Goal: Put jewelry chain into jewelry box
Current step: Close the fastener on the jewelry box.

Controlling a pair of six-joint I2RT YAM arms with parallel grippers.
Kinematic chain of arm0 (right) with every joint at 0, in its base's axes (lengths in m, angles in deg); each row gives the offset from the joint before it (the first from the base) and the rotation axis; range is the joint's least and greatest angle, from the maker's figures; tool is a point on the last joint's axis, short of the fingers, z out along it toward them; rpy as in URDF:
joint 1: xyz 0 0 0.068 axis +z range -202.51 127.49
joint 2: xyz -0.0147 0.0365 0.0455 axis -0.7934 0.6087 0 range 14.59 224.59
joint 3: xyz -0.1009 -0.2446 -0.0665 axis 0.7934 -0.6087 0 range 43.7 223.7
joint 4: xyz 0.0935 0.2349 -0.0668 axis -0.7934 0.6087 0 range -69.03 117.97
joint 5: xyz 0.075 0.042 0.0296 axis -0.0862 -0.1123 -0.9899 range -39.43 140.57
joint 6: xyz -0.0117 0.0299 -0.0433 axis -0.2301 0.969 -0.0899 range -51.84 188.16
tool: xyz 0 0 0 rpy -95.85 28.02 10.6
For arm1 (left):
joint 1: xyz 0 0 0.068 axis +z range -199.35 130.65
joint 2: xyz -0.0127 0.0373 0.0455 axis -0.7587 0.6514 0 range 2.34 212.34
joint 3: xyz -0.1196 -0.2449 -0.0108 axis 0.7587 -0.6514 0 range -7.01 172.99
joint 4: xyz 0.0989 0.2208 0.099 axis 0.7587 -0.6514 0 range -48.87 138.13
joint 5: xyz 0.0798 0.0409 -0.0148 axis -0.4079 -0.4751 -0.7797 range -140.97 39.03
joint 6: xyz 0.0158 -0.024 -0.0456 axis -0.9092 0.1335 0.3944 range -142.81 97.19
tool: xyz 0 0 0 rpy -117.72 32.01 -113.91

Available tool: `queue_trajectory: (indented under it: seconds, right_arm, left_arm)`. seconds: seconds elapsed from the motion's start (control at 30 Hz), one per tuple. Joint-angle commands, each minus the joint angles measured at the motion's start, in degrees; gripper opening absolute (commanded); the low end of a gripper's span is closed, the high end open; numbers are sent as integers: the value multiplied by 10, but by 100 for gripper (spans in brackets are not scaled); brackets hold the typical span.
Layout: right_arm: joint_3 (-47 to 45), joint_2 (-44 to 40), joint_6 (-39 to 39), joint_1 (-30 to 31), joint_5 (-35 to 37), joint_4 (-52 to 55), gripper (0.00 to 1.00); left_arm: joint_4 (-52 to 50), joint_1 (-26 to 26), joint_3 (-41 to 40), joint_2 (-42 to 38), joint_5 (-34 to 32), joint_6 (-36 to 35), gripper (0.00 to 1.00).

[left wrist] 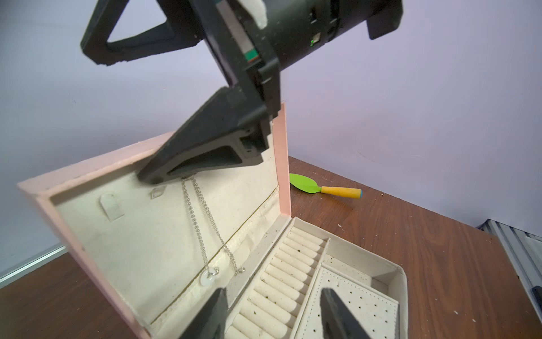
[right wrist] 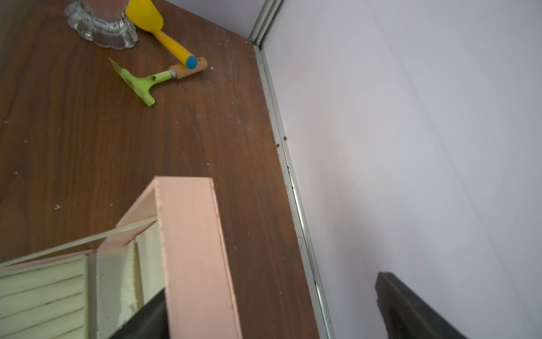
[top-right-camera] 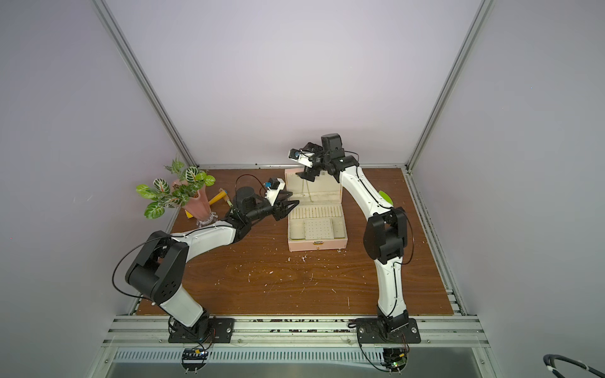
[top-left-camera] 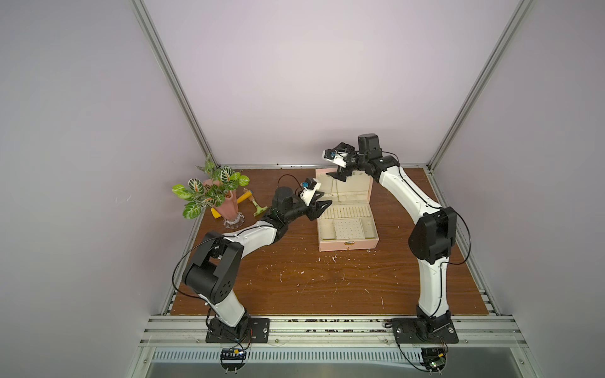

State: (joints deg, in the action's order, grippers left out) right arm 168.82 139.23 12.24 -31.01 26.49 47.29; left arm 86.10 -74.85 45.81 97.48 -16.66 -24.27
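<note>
While the right end effector (left wrist: 121,117) stands spread wide at the top rim of the jewelry box (top-left-camera: 347,245) lid, one finger (left wrist: 199,138) lies across the cream lining inside the lid. The other sits above and behind the rim, so the lid edge runs between them, unpinched. Right under that inner finger, look, the jewelry chain (left wrist: 199,223) drops out in two thin silvery strands down the lining of the upright lid. Its top end is hidden behind the finger, so I cannot tell whether it hangs from a hook or from the finger itself. Its small white round pendant (left wrist: 206,280) dangles low against the lid, just above the hinge line.

Over to the left end effector (left wrist: 272,293): about half open, empty, hovering over the ring rolls (left wrist: 293,264) at the box's left-arm side, near the hinge. Beside the rolls sits the perforated panel (left wrist: 357,305), and the gold clasp (top-left-camera: 349,243) shows on the box's front wall.

Out from the box on the tabletop (top-left-camera: 294,278), a green toy trowel (left wrist: 305,185) with a yellow handle lies on the right-arm side. On the left-arm side are a green rake (right wrist: 140,83), a yellow shovel (right wrist: 173,44) and a potted plant (top-left-camera: 212,193) in a pink vase. White flecks dot the wood in front of the box.
</note>
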Motion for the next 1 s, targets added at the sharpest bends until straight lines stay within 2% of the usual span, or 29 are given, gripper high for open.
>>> queue_trajectory:
  seconds: [0.0,0.17,0.53,0.77,0.97]
  right_arm:
    - [89,37,-52,6,22,146,95]
    - [187,77,-51,7,24,204,94]
    - [190,23,16,4,1,175,94]
    - [120,-36,19,4,-9,162,95]
    - [23,-75,0,5,25,131,94]
  left_arm:
    - [10,8,-2,-4,7,-11,54]
    - [-1,10,0,-5,7,-19,54]
    - [-1,11,-3,-14,6,-15,54]
    - [-4,11,-5,-19,7,-14,54]
    - [-10,11,-5,-22,9,-15,55]
